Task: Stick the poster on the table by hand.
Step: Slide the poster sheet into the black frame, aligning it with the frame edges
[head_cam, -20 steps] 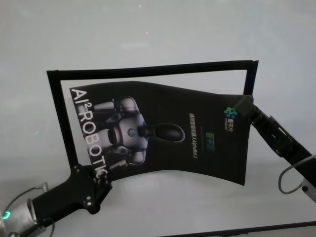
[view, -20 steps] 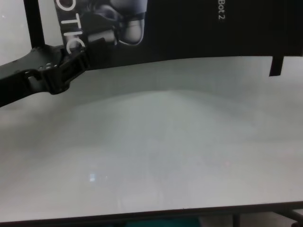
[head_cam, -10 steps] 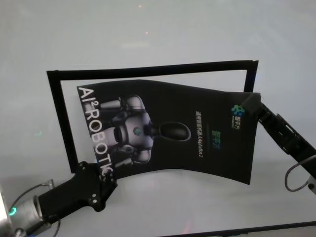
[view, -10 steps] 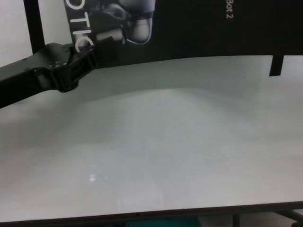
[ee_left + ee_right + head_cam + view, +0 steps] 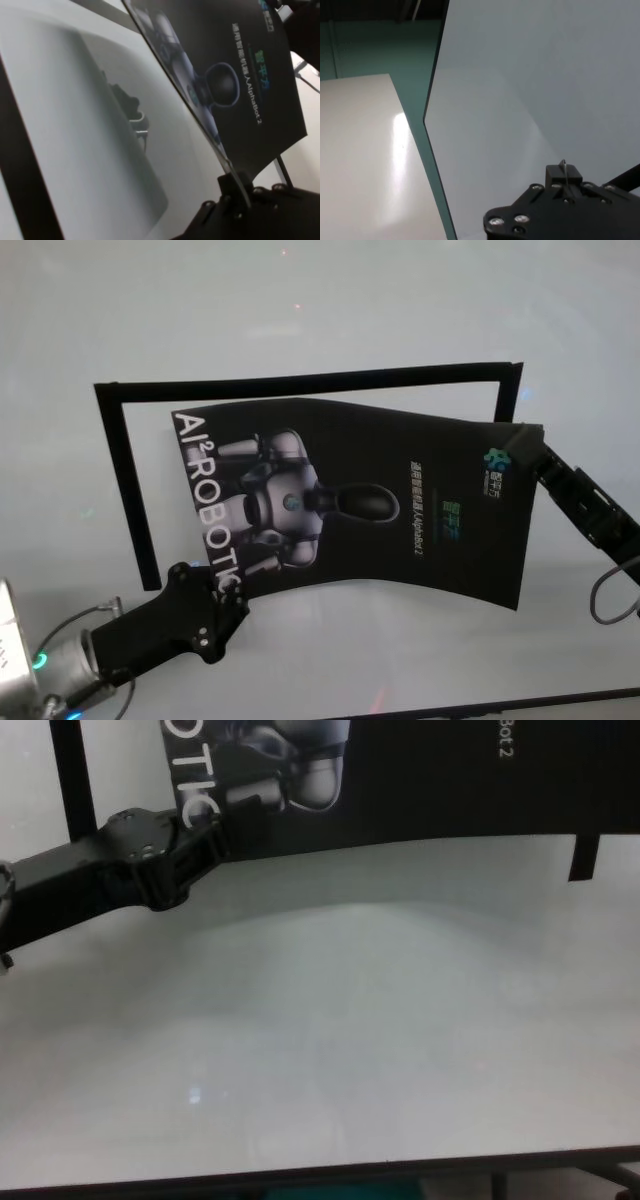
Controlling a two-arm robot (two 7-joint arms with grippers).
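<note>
Since the earlier frames, poster (image 5: 370, 505) has shifted rightward, overhanging the tape frame (image 5: 125, 480) on the right. Left gripper (image 5: 228, 598) pinches the near-left corner; right gripper (image 5: 522, 448) pinches the far-right corner. Poster hangs bowed above the table (image 5: 320, 310), long axis running left-right between both grippers. Right fingertips are hidden behind the sheet; table contact cannot be confirmed.

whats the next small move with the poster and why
Probably lower it flat onto the table. The left gripper pinches the poster at its near-left corner and the right gripper at its far-right corner; the sheet bows above the surface, overhanging the black strips on the right.
</note>
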